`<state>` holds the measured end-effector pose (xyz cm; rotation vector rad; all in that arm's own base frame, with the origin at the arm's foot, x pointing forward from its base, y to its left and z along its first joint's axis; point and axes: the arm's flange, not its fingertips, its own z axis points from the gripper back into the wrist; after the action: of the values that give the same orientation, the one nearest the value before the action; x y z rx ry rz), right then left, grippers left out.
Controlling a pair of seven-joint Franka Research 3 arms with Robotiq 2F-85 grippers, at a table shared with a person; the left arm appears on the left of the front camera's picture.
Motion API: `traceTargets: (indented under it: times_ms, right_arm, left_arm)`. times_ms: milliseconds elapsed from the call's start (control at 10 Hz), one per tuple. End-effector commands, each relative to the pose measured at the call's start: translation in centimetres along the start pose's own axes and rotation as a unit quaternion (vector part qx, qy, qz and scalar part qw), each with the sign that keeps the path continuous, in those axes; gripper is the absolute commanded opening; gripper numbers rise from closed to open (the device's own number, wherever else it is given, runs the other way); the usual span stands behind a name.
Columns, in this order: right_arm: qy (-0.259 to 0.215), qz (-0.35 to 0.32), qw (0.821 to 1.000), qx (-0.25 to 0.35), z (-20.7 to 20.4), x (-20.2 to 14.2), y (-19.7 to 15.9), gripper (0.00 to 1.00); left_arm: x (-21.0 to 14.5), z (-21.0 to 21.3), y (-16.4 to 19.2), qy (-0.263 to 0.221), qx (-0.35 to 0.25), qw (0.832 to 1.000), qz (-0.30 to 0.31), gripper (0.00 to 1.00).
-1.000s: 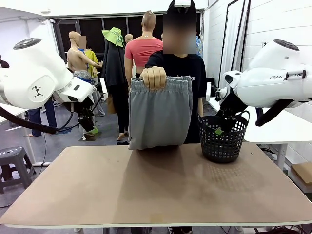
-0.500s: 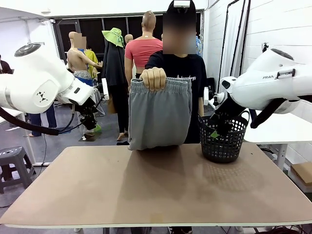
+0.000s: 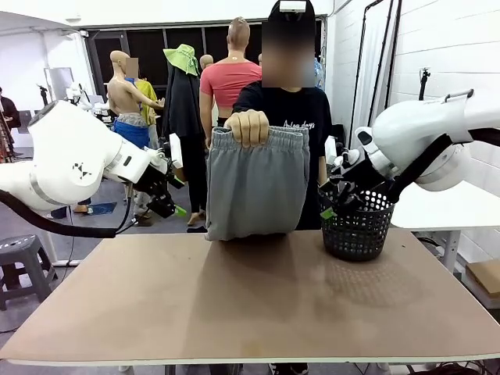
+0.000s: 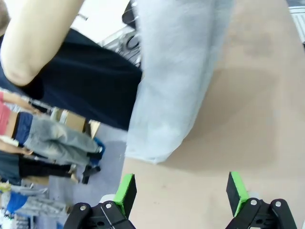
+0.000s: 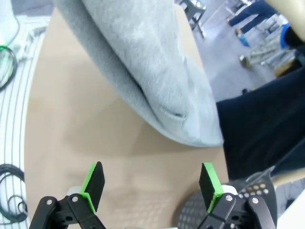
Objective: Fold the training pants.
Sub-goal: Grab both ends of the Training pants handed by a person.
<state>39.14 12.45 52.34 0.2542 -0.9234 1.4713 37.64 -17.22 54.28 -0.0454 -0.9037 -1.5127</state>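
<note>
light: bright, even | shadow: soft, on table (image 3: pixel 156 312) just before pants (image 3: pixel 254 187) | wrist views: slightly blurred, background behind pants out of focus

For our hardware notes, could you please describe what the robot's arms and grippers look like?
The left arm and right arm are white and rounded, each with a black cable. The left gripper and right gripper are black with green pads.

A person's hand (image 3: pixel 248 126) grips the pants (image 3: pixel 254 187) by the waistband, their bottom fold at the surface's (image 3: pixel 250 305) far edge. The left fingers (image 3: pixel 178 208) hover beside them. The right fingers (image 3: pixel 330 209) overlap the basket (image 3: pixel 358 234).
</note>
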Motion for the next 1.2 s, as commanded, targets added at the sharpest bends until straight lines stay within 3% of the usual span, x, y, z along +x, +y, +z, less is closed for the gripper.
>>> traceTargets:
  times_ms: [0,100,200,300,500,700,900,1000,1100]
  right_arm:
    - [-0.031,0.008,0.999,-0.011,-1.1,-0.4,-0.7,1.0]
    - [-0.007,0.0,1.0,-0.024,-1.0,-0.4,-0.7,1.0]
    - [0.06,-0.024,0.996,-0.058,0.1,-0.1,-0.4,1.0]
    - [-0.017,-0.003,1.0,-0.009,0.0,-0.1,-0.2,1.0]
    - [0.007,-0.007,1.0,-0.027,0.0,-0.4,-0.5,1.0]
    - [-0.026,-0.011,1.0,-0.009,-0.6,-0.3,-0.5,1.0]
    - [-0.036,-0.014,0.999,-0.014,-0.9,-0.4,-0.9,1.0]
    - [-0.047,-0.014,0.999,-0.011,-0.8,-0.6,-0.9,1.0]
    - [-0.053,-0.011,0.998,-0.012,-1.0,-0.6,-1.1,1.0]
  left_arm:
    - [-0.9,-0.2,1.0,-0.029,-0.032,0.999,-0.007,1.0]
    - [-1.0,0.1,1.4,0.038,-0.005,0.998,0.049,1.0]
    - [-0.1,-0.3,-0.2,-0.014,-0.014,1.0,-0.003,1.0]
    - [-0.1,-0.3,-0.2,-0.014,-0.014,1.0,-0.003,1.0]
    - [-0.3,-0.3,0.1,-0.003,-0.014,1.0,0.009,1.0]
    - [-0.4,-0.7,0.2,-0.01,-0.048,0.999,-0.006,1.0]
    - [-0.4,-1.4,0.5,0.012,-0.032,0.999,-0.003,1.0]
    - [0.1,-1.6,0.3,-0.045,-0.083,0.996,-0.008,1.0]
    - [0.0,-1.7,0.6,-0.057,-0.08,0.995,-0.011,1.0]
